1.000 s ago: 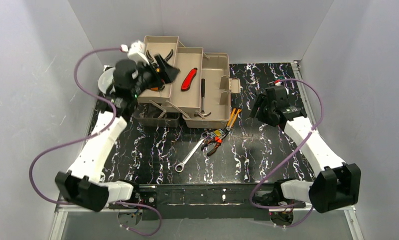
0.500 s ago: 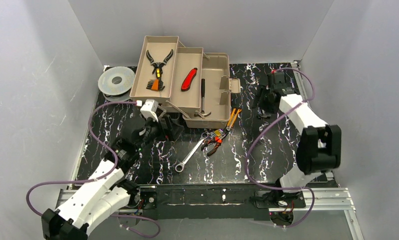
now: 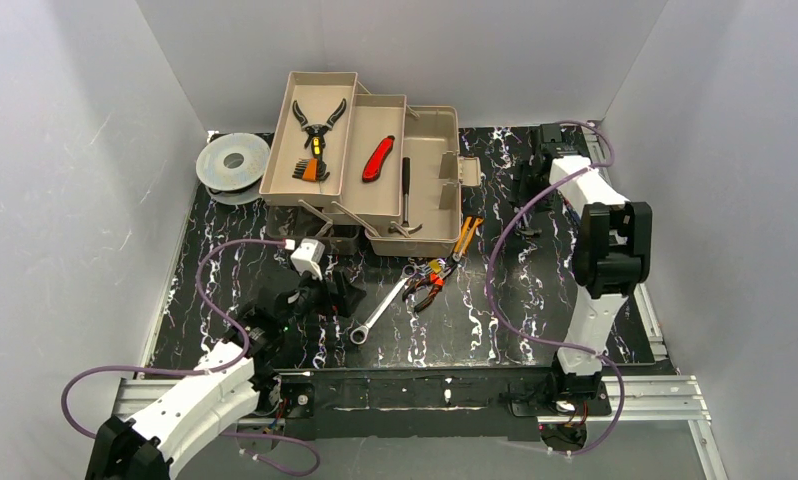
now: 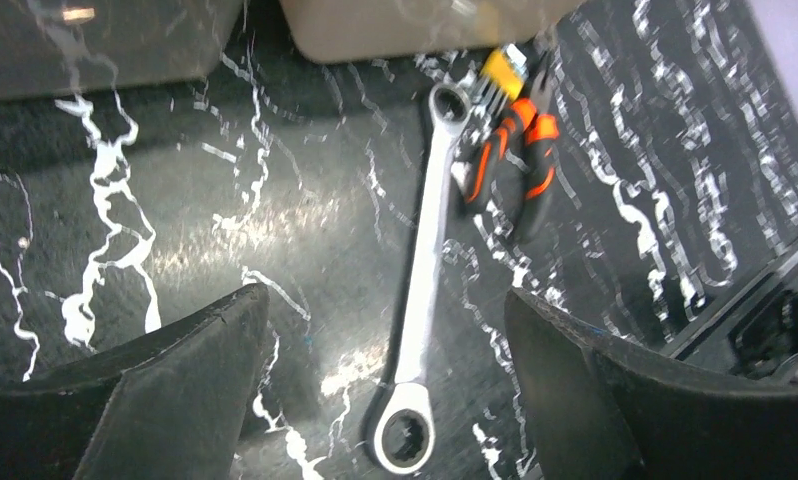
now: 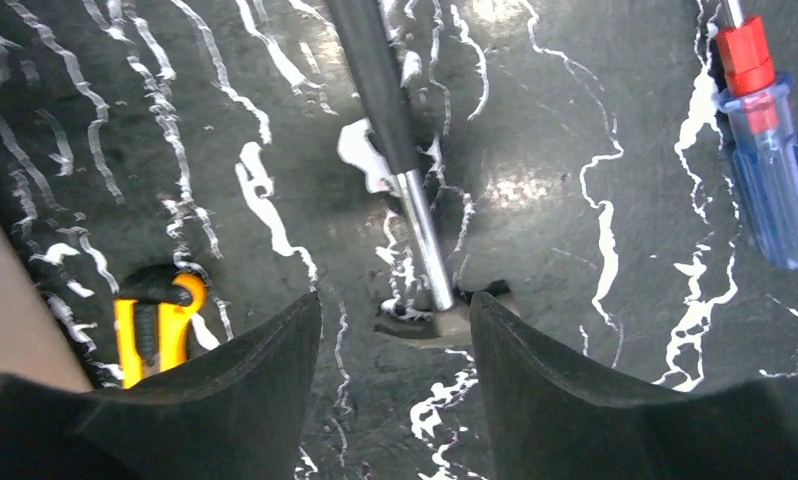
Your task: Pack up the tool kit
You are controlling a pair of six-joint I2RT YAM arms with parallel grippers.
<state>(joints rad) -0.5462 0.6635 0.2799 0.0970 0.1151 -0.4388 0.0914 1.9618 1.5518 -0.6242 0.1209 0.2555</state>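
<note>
1. The toolbox (image 3: pixel 433 165) stands at the back middle of the mat (image 3: pixel 515 320), its trays folded out. The wrench (image 4: pixel 425 270) and the pliers (image 3: pixel 427 282) lie just in front of it, close beside each other.
2. The left gripper (image 4: pixel 383 300) hangs over the wrench with fingers wide apart and nothing held. In the wrist view the shaft runs between them.
3. I think the good grip is on the lower half of the shaft, with the fingers across it, because the pliers handles lie just beside the upper half.
4. The right gripper (image 5: pixel 395 300) is at the far right corner. Its fingers are apart, one on each side of the metal end of a black-handled tool (image 5: pixel 380 90) (which tool, I cannot tell), and I see no clamping yet.
5. A yellow knife (image 5: pixel 160 325) is near its left finger, a screwdriver (image 5: pixel 770 190) is well apart on the right, and the wall (image 3: pixel 695 150) is near.
6. Open mat lies between the arms. The edge to lift over is probably the box's front wall.
</note>
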